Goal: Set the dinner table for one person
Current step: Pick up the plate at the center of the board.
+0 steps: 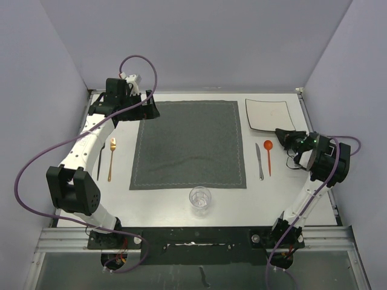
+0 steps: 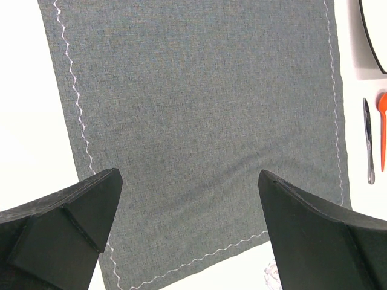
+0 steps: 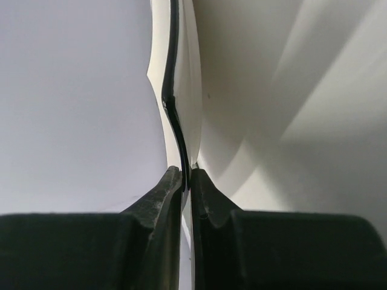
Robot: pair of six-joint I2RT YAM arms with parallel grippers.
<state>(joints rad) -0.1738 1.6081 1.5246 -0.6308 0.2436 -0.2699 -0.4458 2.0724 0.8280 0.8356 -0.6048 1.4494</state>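
Note:
The white dinner table holds a dark grey placemat in the middle. A white square plate with a dark rim lies at the far right. My right gripper is shut on the plate's near edge; in the right wrist view the fingertips pinch the dark rim of the plate. My left gripper is open and empty above the placemat's far left corner; in the left wrist view it hangs over the cloth.
A silver knife and an orange spoon lie right of the placemat, also in the left wrist view, knife and spoon. A gold fork and a dark utensil lie left. A clear glass stands near the front.

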